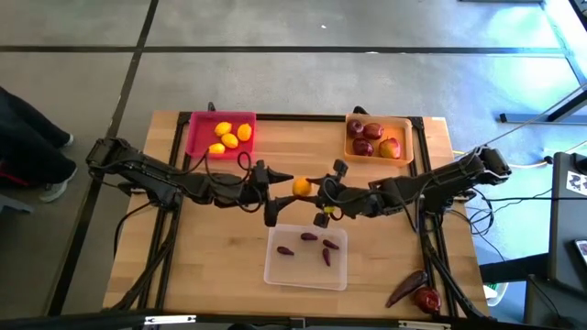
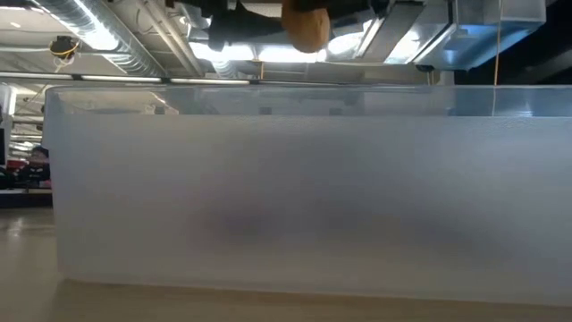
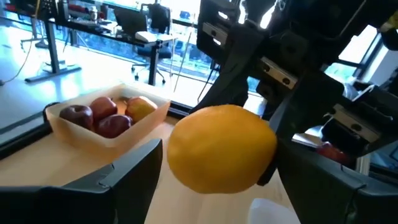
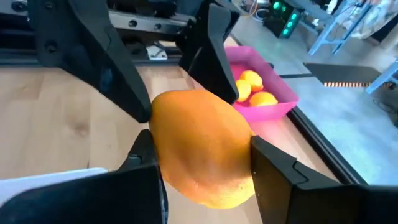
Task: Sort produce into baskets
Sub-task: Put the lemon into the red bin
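Note:
A yellow-orange lemon [image 1: 301, 187] hangs in the air at the table's middle, just beyond the far edge of the clear tray [image 1: 275, 270]. It sits between my two grippers. My left gripper [image 1: 285, 189] reaches it from the left and my right gripper [image 1: 317, 191] from the right, and only the right one is shut on it. The pink tray [image 1: 194, 139] at the far left holds several lemons. The orange tray [image 1: 406, 145] at the far right holds red fruits. Small purple pods [image 1: 309, 236] lie in the clear tray. In the low view the lemon [image 2: 305, 27] shows above the clear tray's wall [image 2: 295, 179]. My left gripper holds its two fingers open at the lemon, coming level from the table's left. The lemon is lifted clear of the table. My right gripper pinches the lemon's two sides [image 4: 239, 162] between its two fingers, coming level from the table's right, facing the left gripper. The lemon hangs clear of the table between both grippers.
A long dark purple pod [image 1: 405, 286] and a red fruit [image 1: 426, 299] lie on the table at the near right corner. Bare wood lies left of the clear tray. The room beyond holds desks and chairs.

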`<action>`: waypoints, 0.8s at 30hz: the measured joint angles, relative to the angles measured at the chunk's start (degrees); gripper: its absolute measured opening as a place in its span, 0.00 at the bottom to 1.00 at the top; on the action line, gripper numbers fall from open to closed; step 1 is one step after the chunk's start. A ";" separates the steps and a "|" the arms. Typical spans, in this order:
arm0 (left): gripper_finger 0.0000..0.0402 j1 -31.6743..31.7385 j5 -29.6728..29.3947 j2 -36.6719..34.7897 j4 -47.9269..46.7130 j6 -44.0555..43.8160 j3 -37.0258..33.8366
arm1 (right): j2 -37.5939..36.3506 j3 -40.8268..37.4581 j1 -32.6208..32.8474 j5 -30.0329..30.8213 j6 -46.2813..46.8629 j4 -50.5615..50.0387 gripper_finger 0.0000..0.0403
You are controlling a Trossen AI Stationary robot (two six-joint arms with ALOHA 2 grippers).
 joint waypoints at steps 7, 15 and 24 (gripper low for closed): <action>0.76 0.31 0.27 0.01 -1.24 -2.05 -0.07 | 0.00 0.00 0.04 0.30 0.50 -1.34 0.30; 0.76 0.71 0.41 -0.04 -2.79 -3.63 -0.07 | 0.29 0.00 -0.02 0.65 -0.93 -1.98 0.30; 0.98 1.66 -0.93 -0.07 -4.69 -4.96 -0.13 | 3.81 0.02 -1.11 0.57 -1.17 -3.25 0.30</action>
